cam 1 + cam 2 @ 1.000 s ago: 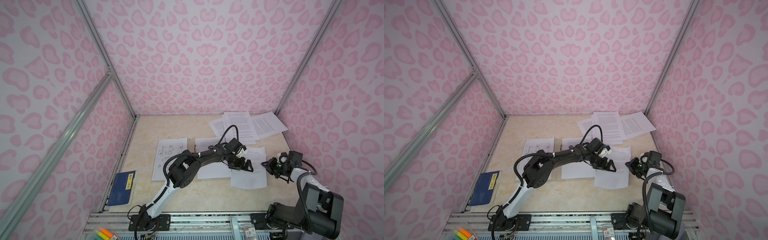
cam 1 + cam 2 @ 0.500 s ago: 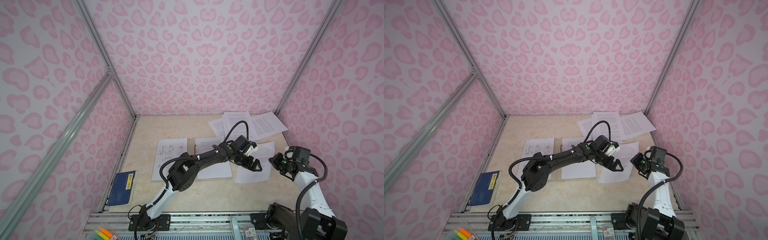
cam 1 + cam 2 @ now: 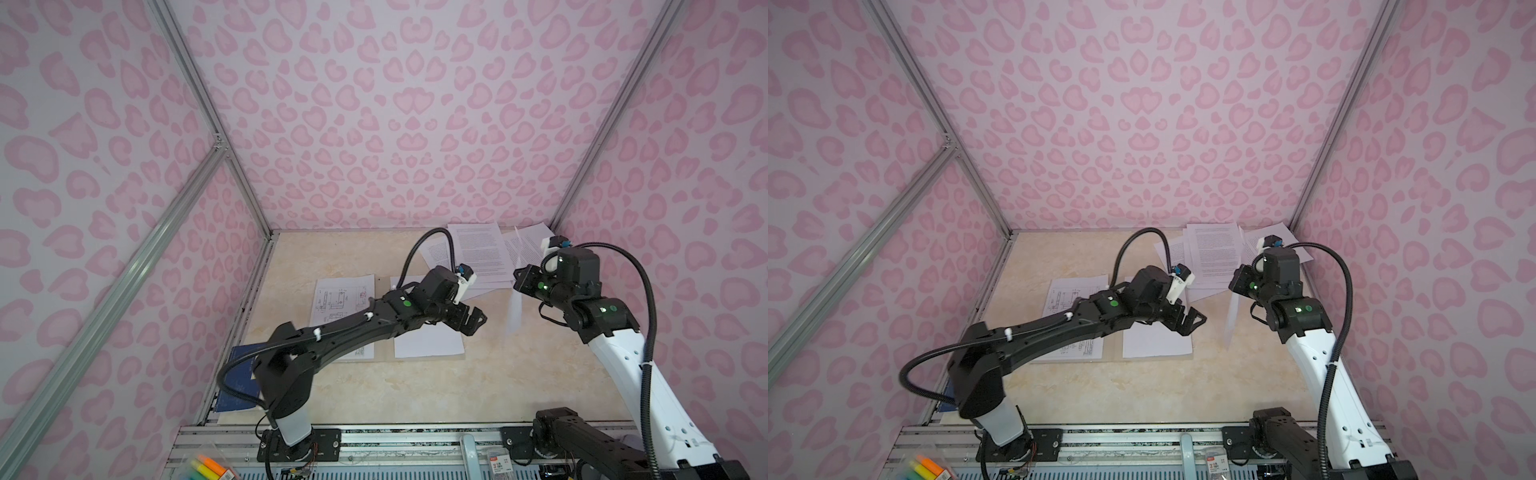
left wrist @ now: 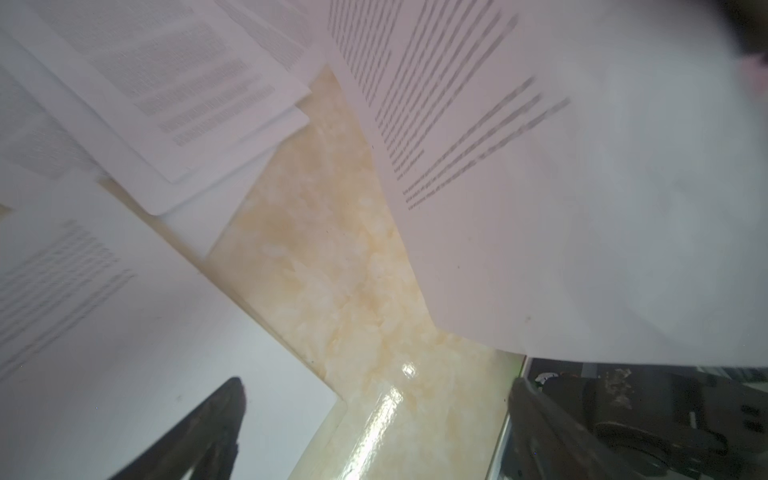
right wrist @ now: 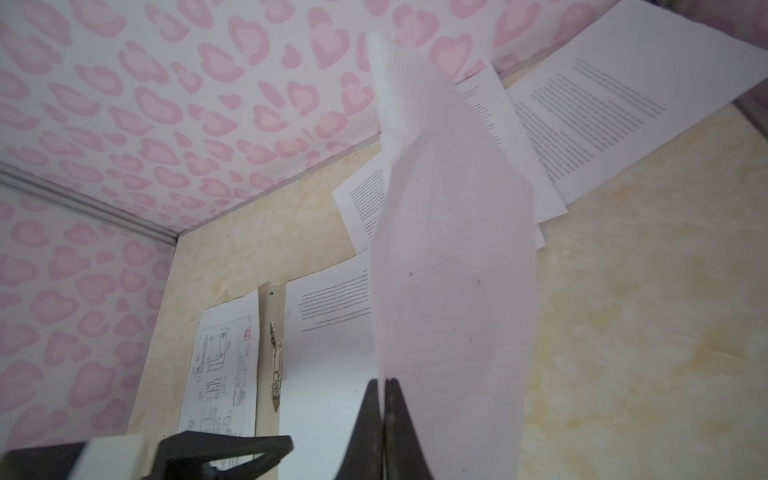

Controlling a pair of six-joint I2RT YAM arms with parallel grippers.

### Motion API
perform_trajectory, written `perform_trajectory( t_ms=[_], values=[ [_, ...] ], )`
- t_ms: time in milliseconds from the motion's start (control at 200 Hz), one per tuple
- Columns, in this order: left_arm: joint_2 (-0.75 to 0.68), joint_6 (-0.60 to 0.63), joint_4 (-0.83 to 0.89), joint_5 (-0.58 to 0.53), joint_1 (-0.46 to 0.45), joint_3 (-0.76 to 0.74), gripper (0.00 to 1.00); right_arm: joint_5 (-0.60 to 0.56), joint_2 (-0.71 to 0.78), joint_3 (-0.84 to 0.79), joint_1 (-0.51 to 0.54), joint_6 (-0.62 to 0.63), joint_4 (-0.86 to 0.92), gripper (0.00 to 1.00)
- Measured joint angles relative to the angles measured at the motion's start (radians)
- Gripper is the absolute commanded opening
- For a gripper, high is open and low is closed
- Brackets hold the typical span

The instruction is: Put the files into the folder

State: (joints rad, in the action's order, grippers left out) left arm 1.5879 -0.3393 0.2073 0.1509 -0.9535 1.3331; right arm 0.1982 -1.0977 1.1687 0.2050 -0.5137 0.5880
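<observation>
- Centrally, the folder [image 5: 268,307] lay open and flat on the table [image 3: 415,395], with a metal clip [image 5: 275,365] running along its spine.
- The drawing sheet [image 3: 340,297] lay on the folder's left leaf, and the text sheet [image 3: 428,345] on its right leaf.
- The left gripper [image 3: 471,322] hovered at the folder's right edge. Its fingers [image 4: 212,424] were spread wide with nothing between them, and one finger stood over the text sheet.
- The right gripper [image 5: 384,388] was raised above the table to the right of the folder. Its fingers were pressed together on one edge of the held sheet [image 3: 514,316].
- The held sheet hung off the folder, near its right edge, and appeared edge-on in both top views.
- The left wrist view showed the held sheet's printed face [image 4: 540,208] turned toward the left gripper. Whether its lower edge touched the table could not be told.
- The pile of printed sheets [image 3: 478,249] lay beyond the folder toward the back wall. The sheets overlapped one another and were all off the folder.
- The dark blue book [image 3: 239,386] lay to the folder's left, on the nearer side, and was partly hidden by the left arm.
</observation>
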Motion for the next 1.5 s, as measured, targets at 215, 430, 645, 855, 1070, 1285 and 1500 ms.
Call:
perform_trajectory(
  t_ms=[215, 430, 645, 855, 1070, 1285, 1500],
  values=[
    [-0.648, 0.0, -0.053, -0.285, 0.085, -0.239, 0.97, -0.033, -0.227, 0.169, 0.248, -0.033, -0.056, 0.0],
    [-0.809, 0.003, 0.227, -0.485, 0.135, -0.392, 0.97, 0.006, -0.327, 0.216, 0.259, -0.056, -0.188, 0.0],
    [-0.846, 0.003, 0.326, -0.582, 0.143, -0.435, 0.97, 0.073, -0.425, 0.084, 0.144, -0.055, -0.315, 0.0],
    [-0.83, 0.019, 0.367, -0.611, 0.149, -0.442, 0.97, 0.152, -0.563, -0.017, 0.119, 0.0, -0.453, 0.0],
    [-0.813, 0.026, 0.398, -0.607, 0.149, -0.462, 0.97, 0.189, -0.634, -0.116, 0.134, -0.009, -0.545, 0.0],
    [-0.824, 0.026, 0.412, -0.603, 0.149, -0.479, 0.97, 0.203, -0.647, -0.131, 0.142, 0.002, -0.583, 0.0],
    [-0.823, 0.026, 0.416, -0.603, 0.15, -0.482, 0.97, 0.207, -0.65, -0.149, 0.172, -0.002, -0.593, 0.0]
  ],
)
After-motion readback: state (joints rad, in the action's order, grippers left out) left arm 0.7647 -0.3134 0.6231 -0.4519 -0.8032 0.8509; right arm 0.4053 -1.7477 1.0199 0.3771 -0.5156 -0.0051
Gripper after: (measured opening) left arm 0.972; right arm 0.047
